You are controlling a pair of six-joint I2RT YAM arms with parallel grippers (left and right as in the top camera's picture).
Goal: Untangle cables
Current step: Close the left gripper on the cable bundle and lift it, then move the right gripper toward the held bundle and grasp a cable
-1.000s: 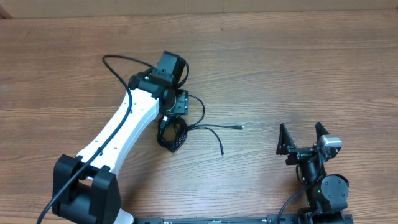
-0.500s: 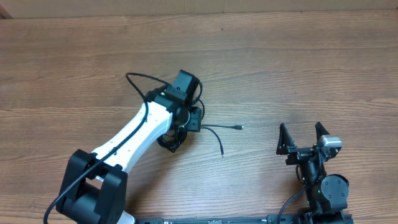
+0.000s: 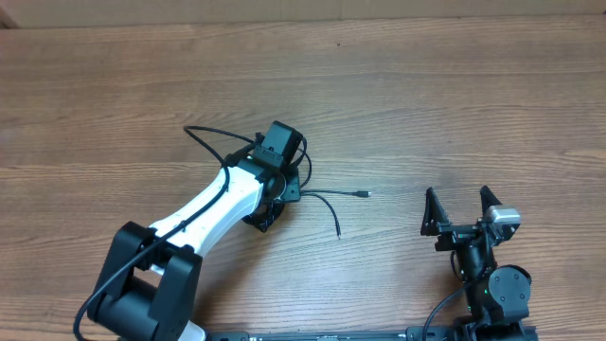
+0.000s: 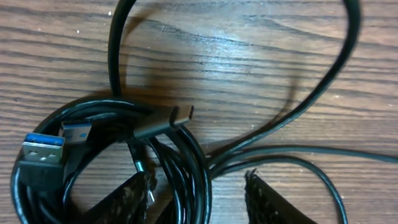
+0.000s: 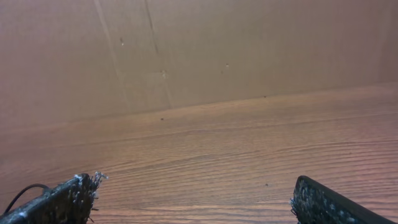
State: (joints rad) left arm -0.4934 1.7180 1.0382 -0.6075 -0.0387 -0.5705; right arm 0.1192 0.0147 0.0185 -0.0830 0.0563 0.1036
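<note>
The cables are thin black cords, coiled and tangled at the table's middle. Two loose ends trail right to small plugs. My left gripper is right over the coil and hides most of it from overhead. In the left wrist view the coil shows two blue USB plugs and a slim plug. My left gripper's fingers are open, with a bundle of the coil's strands between them. My right gripper is open and empty at the near right, also in the right wrist view.
The left arm's own thicker black wire loops up behind its wrist. A brown cardboard wall stands along the table's far edge. Bare wooden table surrounds the coil.
My left arm has swung right and toward the front, bringing its gripper down over the coil, which now shows less from overhead. The loose ends and the right arm have not moved.
</note>
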